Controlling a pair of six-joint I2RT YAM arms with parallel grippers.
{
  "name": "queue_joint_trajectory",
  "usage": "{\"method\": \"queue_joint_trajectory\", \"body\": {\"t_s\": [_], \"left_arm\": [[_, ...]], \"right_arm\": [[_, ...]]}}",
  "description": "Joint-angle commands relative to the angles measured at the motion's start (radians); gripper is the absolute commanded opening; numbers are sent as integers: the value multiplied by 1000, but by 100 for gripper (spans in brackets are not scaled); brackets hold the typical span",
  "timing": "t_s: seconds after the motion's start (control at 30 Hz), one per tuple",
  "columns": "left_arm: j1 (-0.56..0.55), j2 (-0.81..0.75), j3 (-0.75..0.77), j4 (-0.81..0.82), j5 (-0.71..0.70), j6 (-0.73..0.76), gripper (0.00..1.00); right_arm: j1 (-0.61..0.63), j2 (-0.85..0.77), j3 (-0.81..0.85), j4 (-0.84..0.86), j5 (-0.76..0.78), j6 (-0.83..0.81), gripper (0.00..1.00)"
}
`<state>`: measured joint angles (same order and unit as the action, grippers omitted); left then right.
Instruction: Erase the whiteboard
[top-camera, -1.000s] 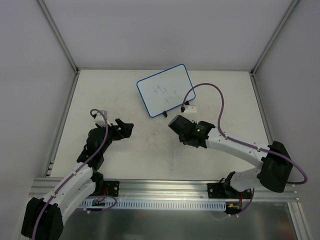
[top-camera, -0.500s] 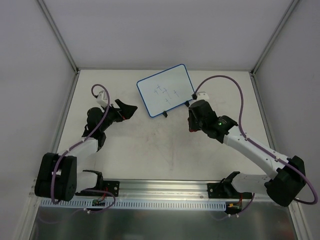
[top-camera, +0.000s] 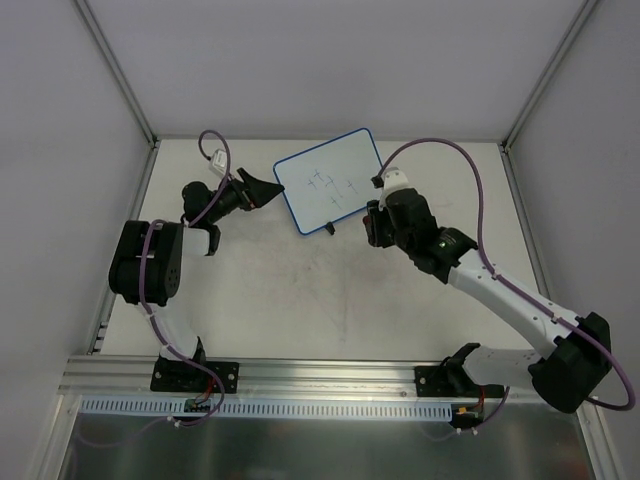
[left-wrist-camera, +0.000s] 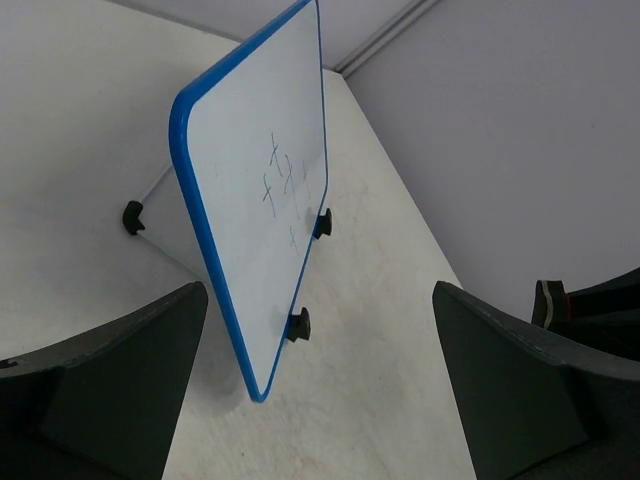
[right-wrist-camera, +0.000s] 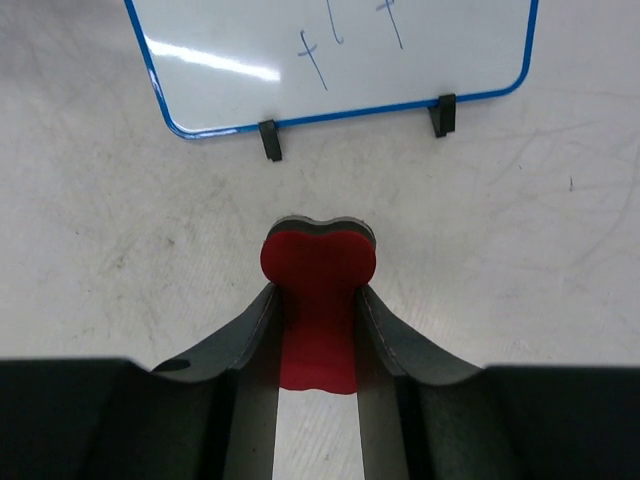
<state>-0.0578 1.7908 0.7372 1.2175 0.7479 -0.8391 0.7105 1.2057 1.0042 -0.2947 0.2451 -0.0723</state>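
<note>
Both arms have swung toward the far side. The left gripper (top-camera: 268, 189), jaws spread wide, now sits just beside the left edge of the small blue-rimmed white whiteboard (top-camera: 330, 180) standing far-centre on the table (top-camera: 300, 290), probably to brace it. The right gripper (top-camera: 375, 225) clenches a red bone-shaped foam eraser (right-wrist-camera: 318, 262) near the board's feet, ready to wipe the pen marks.

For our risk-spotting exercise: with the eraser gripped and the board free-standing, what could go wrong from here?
The whiteboard stands tilted on small feet, and the left end effector is open beside it, not holding; wiping pressure could slide or topple it. The eraser juts past the right end effector and might twist loose.
</note>
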Motion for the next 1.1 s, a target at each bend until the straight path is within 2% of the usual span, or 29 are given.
{"method": "queue_joint_trajectory", "body": {"t_s": [0.0, 0.43, 0.57, 0.83, 1.07], "left_arm": [[3, 62, 97, 163, 94, 3, 97], [3, 157, 171, 105, 42, 64, 96], [3, 188, 185, 135, 42, 54, 96], [1, 320, 267, 261, 76, -49, 86], [-4, 384, 321, 327, 91, -84, 84]], "right_arm": [[-11, 43, 100, 69, -73, -55, 0], [-34, 230, 231, 111, -159, -60, 0], [-39, 287, 257, 157, -184, -57, 0], [-46, 432, 341, 261, -204, -43, 0], [-51, 569, 457, 284, -225, -72, 0]]}}
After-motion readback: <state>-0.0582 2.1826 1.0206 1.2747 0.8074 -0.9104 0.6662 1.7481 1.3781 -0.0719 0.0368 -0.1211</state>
